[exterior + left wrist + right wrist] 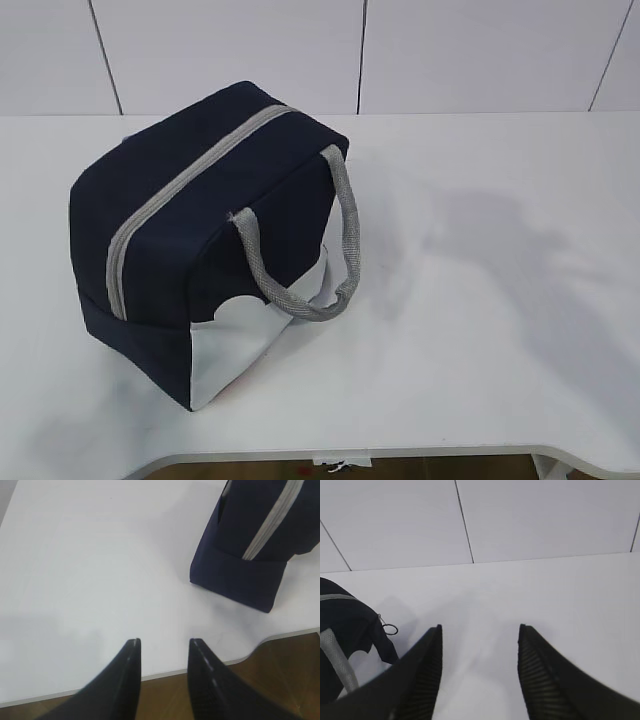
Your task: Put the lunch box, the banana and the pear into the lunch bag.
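Plain lab or test bench, bare white table (480,330) with a curved front edge, white panelled wall (480,50) with thin dark seams just behind the table, brown wooden floor (280,670) below its edge (nothing homely in sight)

1. Your left gripper (163,641) showed only in the left wrist view, as two dark fingers (131,672) rising from the bottom edge.
2. Its jaws stood apart with a narrow gap, and nothing sat between them.
3. Your right gripper (480,627) showed only in the right wrist view, again as two dark fingers (532,667) from the bottom edge.
4. Its jaws stood wider apart than the left pair, with ribbed inner pads, and they held nothing.
5. Both grippers hung clear above the surface, touching nothing.
6. Neither arm nor gripper appeared in the exterior view.
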Available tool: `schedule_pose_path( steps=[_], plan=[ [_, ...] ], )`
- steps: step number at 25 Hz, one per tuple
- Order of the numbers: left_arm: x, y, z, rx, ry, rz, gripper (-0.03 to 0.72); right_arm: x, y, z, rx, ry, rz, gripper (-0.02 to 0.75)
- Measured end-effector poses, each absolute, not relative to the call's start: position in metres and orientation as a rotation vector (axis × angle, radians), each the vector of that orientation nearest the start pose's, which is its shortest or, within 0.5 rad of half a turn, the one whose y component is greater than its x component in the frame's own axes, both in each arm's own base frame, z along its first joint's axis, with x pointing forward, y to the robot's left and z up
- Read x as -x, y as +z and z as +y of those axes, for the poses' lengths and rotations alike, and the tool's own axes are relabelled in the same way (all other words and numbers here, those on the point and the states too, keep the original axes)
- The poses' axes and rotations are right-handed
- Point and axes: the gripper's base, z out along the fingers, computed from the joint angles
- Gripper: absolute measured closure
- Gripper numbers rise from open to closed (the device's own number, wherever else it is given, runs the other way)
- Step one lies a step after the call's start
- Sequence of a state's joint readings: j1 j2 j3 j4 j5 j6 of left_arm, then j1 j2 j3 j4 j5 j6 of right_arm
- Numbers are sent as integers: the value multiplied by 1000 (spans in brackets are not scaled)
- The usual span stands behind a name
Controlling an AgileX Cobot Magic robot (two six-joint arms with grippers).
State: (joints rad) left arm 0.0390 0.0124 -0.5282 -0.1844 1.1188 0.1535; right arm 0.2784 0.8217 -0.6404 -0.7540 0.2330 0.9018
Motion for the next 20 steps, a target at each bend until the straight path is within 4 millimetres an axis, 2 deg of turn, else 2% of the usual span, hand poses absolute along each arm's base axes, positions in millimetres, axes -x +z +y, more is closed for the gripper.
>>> schedule_pose_path(
  steps=[4, 10, 20],
  plan=[
    [9, 282, -15, -134, -105, 2070, 445, -153, 337, 28, -34, 174, 1840, 392],
    [9, 282, -15, -134, -105, 2070, 445, -111, 346, 15, -58, 181, 1827, 428],
    [9, 282, -15, -134, -105, 2070, 445, -38, 341, -2, 21, 177, 1837, 437]
  ],
)
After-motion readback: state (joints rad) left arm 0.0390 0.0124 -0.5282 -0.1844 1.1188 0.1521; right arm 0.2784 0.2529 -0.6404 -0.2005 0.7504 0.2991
